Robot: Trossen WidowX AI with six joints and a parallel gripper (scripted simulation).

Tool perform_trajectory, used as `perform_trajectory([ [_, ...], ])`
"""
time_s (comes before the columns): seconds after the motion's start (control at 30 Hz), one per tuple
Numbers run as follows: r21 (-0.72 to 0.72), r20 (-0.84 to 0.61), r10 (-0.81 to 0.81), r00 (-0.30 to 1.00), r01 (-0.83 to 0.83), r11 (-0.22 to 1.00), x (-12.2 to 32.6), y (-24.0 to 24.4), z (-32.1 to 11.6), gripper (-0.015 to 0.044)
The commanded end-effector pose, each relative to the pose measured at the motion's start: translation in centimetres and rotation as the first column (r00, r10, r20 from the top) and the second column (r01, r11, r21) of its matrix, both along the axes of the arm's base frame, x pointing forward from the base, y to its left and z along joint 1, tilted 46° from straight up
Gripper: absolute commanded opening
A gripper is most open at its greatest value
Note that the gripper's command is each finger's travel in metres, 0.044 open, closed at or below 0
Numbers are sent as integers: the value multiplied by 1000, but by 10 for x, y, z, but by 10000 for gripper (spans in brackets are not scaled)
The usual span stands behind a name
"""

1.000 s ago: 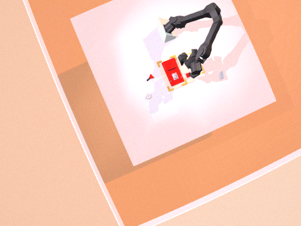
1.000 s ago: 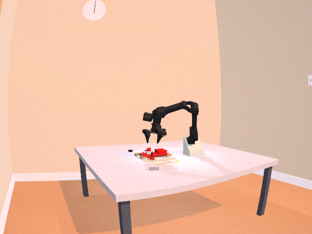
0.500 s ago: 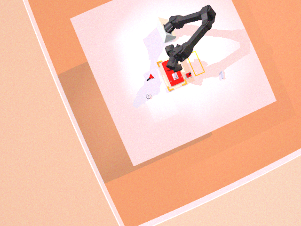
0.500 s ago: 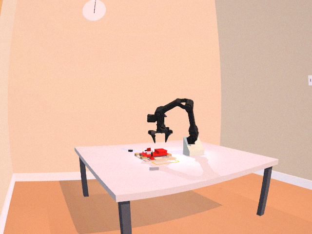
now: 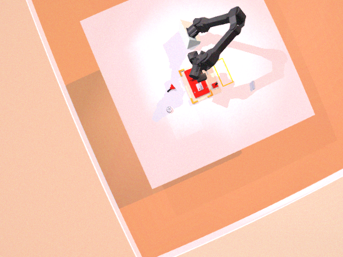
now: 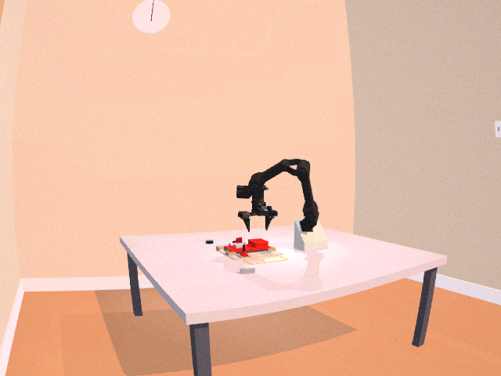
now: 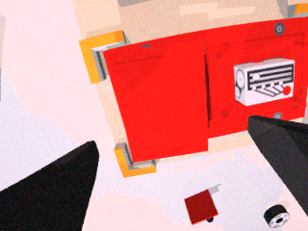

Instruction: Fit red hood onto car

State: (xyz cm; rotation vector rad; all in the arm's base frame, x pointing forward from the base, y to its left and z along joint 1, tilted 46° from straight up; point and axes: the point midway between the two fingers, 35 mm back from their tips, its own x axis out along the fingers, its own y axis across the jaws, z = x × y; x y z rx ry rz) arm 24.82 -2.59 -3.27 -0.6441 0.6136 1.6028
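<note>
My gripper (image 6: 257, 230) (image 7: 172, 135) is open and empty, pointing down above the car. The red chassis (image 5: 199, 95) (image 7: 222, 87) sits in the jig (image 7: 103, 40) with orange corners. The white engine block (image 5: 199, 87) (image 7: 269, 82) stands on its deck. Two grey round pegs (image 7: 279, 29) (image 7: 277, 116) show beside the engine. A raised red block (image 6: 257, 244) (image 7: 159, 101) with a flat roof covers the other end of the deck, between the fingertips in the wrist view but below them. I cannot tell whether it is the hood. No separate hood shell shows on the table.
Small red-and-black parts (image 5: 172, 87) (image 5: 215, 85) lie on either side of the chassis. A black wheel (image 5: 170, 108) (image 7: 276, 217) and a grey block (image 5: 252, 85) (image 6: 246, 270) lie farther out. A yellow outlined rectangle (image 5: 228, 84) is beside the jig. The arm's pale base (image 6: 311, 243) stands behind.
</note>
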Motion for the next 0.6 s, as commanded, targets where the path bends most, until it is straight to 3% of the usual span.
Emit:
perform_trajectory([
  [0.0,3,-1,-3,1000,3,1000,0,3,-2,440],
  [0.57,3,-1,-3,1000,3,1000,-1,11,-11,440],
])
